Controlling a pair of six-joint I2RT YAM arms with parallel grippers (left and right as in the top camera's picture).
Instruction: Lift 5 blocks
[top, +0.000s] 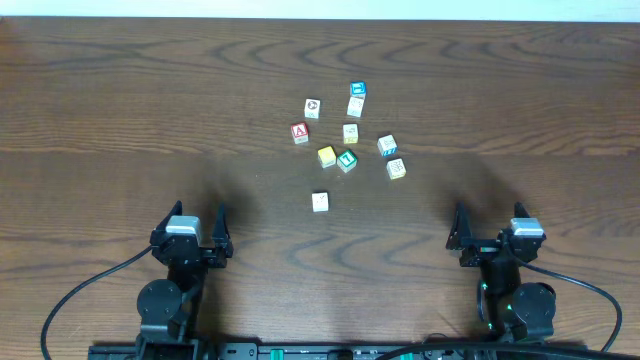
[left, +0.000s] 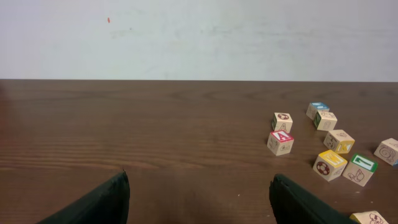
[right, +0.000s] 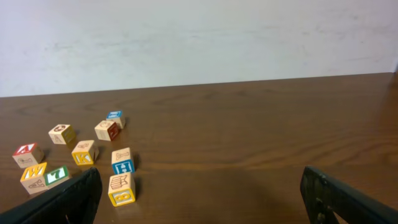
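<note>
Blocks (top: 347, 160) scattered, well ahead of left pincer (top: 198, 212), right pincer (top: 487, 214) (both spread apart)

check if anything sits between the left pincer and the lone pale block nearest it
Nothing visible does. Only bare table lies between the left pincer and the lone pale block; the yellow block and green block sit beyond it.
</note>
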